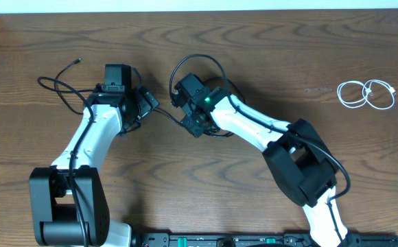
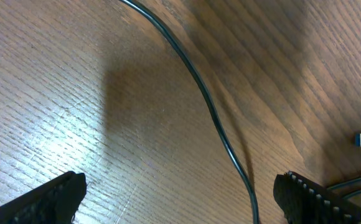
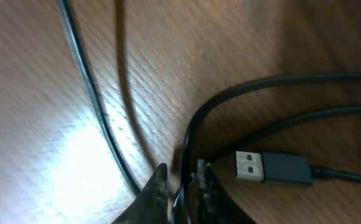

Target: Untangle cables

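Overhead, the arms (image 1: 92,137) obscured what each held. Wrist views showed the right gripper (image 3: 182,182) clamped on a looped black cable (image 3: 230,99) beside a USB plug (image 3: 250,165). The left gripper (image 2: 180,190) stood agape, a black cord (image 2: 211,112) lying between its fingers (image 2: 50,199). The white cable (image 1: 367,94) lay coiled well apart, rightward on the table (image 1: 254,41).

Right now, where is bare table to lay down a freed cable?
Bare wood between the right arm and the coiled white cable, and between the left arm and right arm lower down. Crowded around the black cables.
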